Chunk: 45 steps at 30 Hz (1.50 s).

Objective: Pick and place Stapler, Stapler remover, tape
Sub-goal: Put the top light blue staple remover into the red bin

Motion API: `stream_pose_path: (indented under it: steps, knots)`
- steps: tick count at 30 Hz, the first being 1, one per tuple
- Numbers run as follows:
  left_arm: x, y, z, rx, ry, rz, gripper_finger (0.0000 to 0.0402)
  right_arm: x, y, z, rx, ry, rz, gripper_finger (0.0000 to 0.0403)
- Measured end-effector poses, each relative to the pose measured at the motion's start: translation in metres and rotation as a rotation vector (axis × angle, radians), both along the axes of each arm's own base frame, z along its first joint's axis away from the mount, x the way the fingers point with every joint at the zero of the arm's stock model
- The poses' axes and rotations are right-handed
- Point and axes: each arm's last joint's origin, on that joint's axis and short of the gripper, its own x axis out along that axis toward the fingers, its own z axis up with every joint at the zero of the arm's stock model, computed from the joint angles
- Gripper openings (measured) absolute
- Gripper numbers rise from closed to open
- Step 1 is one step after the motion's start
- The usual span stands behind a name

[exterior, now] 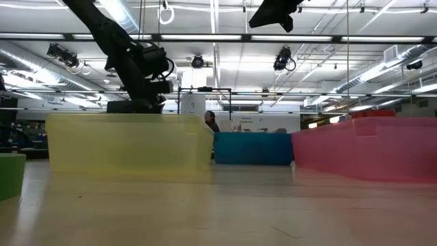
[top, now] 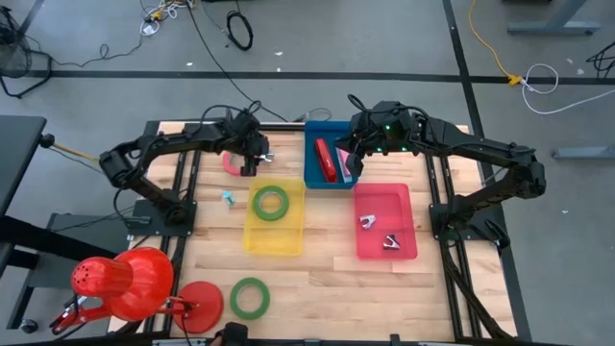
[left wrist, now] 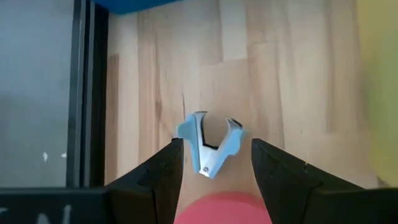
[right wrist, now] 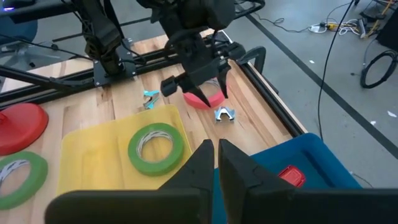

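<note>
A silver and light-blue staple remover (left wrist: 211, 143) lies on the wood table, jaws pointing away from my left gripper; it also shows in the right wrist view (right wrist: 224, 114). My left gripper (left wrist: 214, 165) is open above it, one finger on each side, apart from it; in the high view the left gripper (top: 252, 159) is near the table's far edge. A red tape roll (right wrist: 205, 98) lies beside the remover. A red stapler (top: 327, 160) lies in the blue tray (top: 315, 179). My right gripper (right wrist: 214, 155) is shut and empty over the blue tray.
A yellow tray (top: 274, 235) holds a green tape roll (top: 271, 202). A pink tray (top: 384, 252) holds two staple removers. A second light-blue remover (top: 228, 198) and another green tape roll (top: 250, 298) lie on the table. Red objects (top: 125, 284) stand at the near left corner.
</note>
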Motion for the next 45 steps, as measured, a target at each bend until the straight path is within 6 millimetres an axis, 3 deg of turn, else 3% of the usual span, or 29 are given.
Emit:
stream_pose_path:
  steps: [6, 16, 32, 45]
  knots:
    - [0.005, 0.001, -0.014, -0.090, -0.004, 0.035, 0.0192, 0.000, 0.000, 0.000, 0.001, 0.003, 0.000, 0.0023]
    - [0.009, 0.004, -0.031, -0.085, 0.064, 0.021, 0.0192, 0.000, 0.000, 0.000, 0.004, 0.004, -0.002, 0.0023]
    - [0.010, 0.005, -0.031, -0.069, 0.062, -0.023, 0.0129, 0.000, 0.000, -0.001, 0.004, 0.005, -0.003, 0.0023]
    - [0.010, 0.006, -0.034, -0.048, 0.078, -0.008, 0.0114, 0.000, 0.000, -0.001, -0.002, 0.008, 0.000, 0.0022]
